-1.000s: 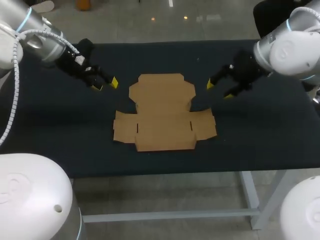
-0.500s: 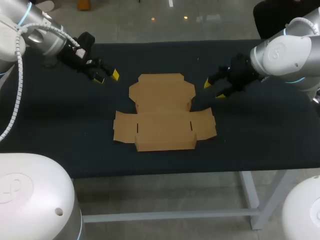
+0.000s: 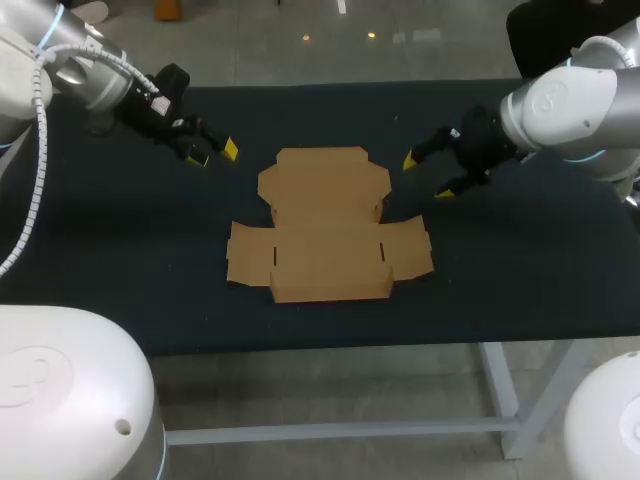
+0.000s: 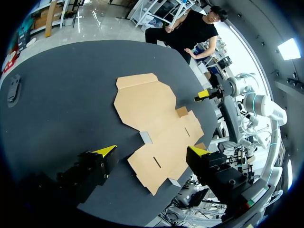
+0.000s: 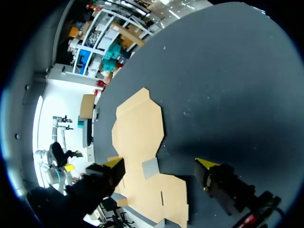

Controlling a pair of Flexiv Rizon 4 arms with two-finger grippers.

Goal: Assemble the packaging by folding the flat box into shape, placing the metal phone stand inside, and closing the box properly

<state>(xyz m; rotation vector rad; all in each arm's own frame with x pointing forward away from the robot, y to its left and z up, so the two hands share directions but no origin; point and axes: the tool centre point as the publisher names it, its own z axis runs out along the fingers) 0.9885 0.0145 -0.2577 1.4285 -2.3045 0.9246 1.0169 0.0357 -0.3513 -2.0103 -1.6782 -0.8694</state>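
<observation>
The flat brown cardboard box [image 3: 325, 225] lies unfolded in the middle of the dark table; it also shows in the wrist views [image 4: 152, 118] [image 5: 137, 137]. My left gripper [image 3: 213, 155] hovers open off the box's far left corner, empty, with the box ahead of its fingers [image 4: 151, 151]. My right gripper [image 3: 428, 176] hangs open and empty off the box's far right corner, and the box lies ahead between its fingers [image 5: 159, 164]. A small dark object [image 4: 13, 90], perhaps the stand, lies on the table well off to the side of the left gripper.
The dark table [image 3: 520, 260] has bare surface on both sides of the box and in front of it. My right gripper's yellow tip [image 4: 205, 94] shows beyond the box in the left wrist view.
My left gripper drew back toward the table's far left, then held still. My right gripper shifted slightly toward the far edge, narrowed, then opened wide again. The box has not moved.
</observation>
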